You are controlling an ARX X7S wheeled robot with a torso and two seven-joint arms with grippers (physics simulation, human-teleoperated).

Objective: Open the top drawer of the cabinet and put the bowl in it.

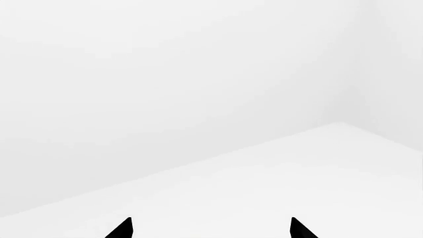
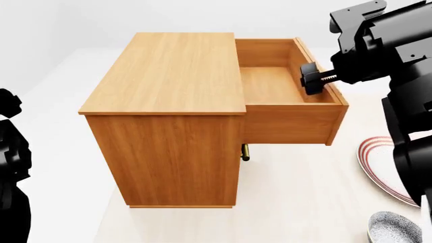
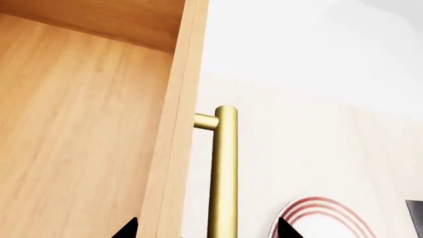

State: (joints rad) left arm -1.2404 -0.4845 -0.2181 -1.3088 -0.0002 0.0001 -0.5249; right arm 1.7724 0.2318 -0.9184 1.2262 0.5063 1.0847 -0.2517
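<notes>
The orange-brown cabinet [image 2: 169, 101] stands in the middle of the head view. Its top drawer [image 2: 276, 83] is pulled out to the right, and the part of its inside that shows is bare. My right gripper [image 2: 314, 81] hangs over the drawer's front panel. In the right wrist view this gripper [image 3: 206, 229] is open, its tips straddling the front panel [image 3: 173, 148] and the brass bar handle [image 3: 223, 173] without touching it. The speckled grey-blue bowl [image 2: 393, 228] sits on the floor surface at the lower right. My left gripper [image 1: 211, 229] is open over plain white ground.
A red-ringed white plate [image 2: 381, 169] lies between the drawer front and the bowl, partly behind my right arm; the plate [image 3: 327, 218] also shows beyond the handle. A lower drawer's brass handle [image 2: 245, 152] peeks out under the open drawer. My left arm [image 2: 10, 167] fills the left edge.
</notes>
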